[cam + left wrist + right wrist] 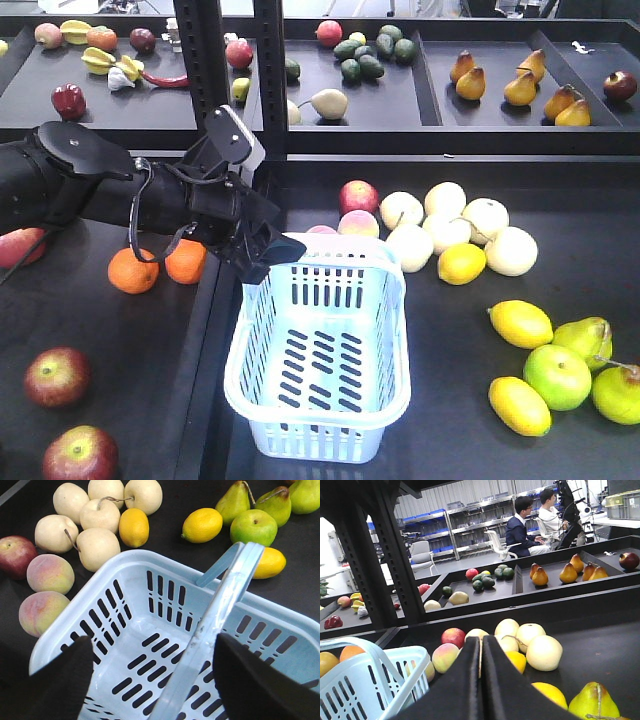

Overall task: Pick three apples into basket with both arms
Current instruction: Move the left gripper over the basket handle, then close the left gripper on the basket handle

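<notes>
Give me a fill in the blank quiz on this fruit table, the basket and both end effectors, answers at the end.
1. The pale blue slotted plastic basket contains ___ fruit.
2. The left end effector is ___, its fingers either side of the basket's loop handle.
3. The right end effector is ___.
4. In the exterior view's bottom left corner lie ___ dark red round apples.
Missing words: no; open; shut; two.

Basket (318, 432) centre, apples (57, 376) left, oranges (133, 270) behind them, lemons (520, 323) right.
</notes>
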Tool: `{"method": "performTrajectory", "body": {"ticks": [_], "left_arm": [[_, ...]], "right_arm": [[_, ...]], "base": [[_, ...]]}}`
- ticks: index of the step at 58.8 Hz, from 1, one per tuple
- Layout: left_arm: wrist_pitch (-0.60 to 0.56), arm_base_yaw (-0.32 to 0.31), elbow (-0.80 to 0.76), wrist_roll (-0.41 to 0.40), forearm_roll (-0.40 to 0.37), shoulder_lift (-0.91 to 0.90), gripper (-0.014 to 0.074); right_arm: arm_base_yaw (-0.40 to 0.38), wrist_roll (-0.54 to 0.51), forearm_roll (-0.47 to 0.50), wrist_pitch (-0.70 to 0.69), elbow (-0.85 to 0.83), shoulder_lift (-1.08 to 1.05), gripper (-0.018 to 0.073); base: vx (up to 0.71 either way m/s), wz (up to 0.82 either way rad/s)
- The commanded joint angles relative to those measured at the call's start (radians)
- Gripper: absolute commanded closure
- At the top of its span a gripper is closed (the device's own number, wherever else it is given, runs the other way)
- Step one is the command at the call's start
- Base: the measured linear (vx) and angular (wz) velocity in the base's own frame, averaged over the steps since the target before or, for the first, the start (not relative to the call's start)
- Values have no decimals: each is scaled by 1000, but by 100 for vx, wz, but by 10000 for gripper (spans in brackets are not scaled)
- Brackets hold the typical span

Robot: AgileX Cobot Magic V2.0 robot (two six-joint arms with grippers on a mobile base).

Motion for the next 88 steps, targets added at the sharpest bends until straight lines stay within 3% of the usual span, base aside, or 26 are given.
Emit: {"method": "performTrajectory", "body": {"ticks": [1, 31, 62, 71, 85, 88], "left_arm": [[-4, -8, -34, 1, -41, -45, 115], [-4, -8, -31, 0, -24, -45, 115], [-29, -65, 10, 0, -18, 29, 132], [-36, -65, 10, 0, -25, 22, 245], [-15, -65, 9, 0, -28, -19, 591], [-13, -65, 9, 0, -37, -39, 605]], "right_arm": [[-6, -7, -6, -73, 11, -12, 565], [-6, -7, -6, -73, 11, -12, 565], [-6, -7, -6, -73, 11, -12, 565], [-6, -7, -6, -73, 11, -12, 565], [-6, -7, -6, -73, 11, -12, 565], [-6, -7, -6, -73, 11, -12, 565]], "base": [[0, 0], [0, 0], [0, 0], [0, 0], [0, 0], [0, 0]]}}
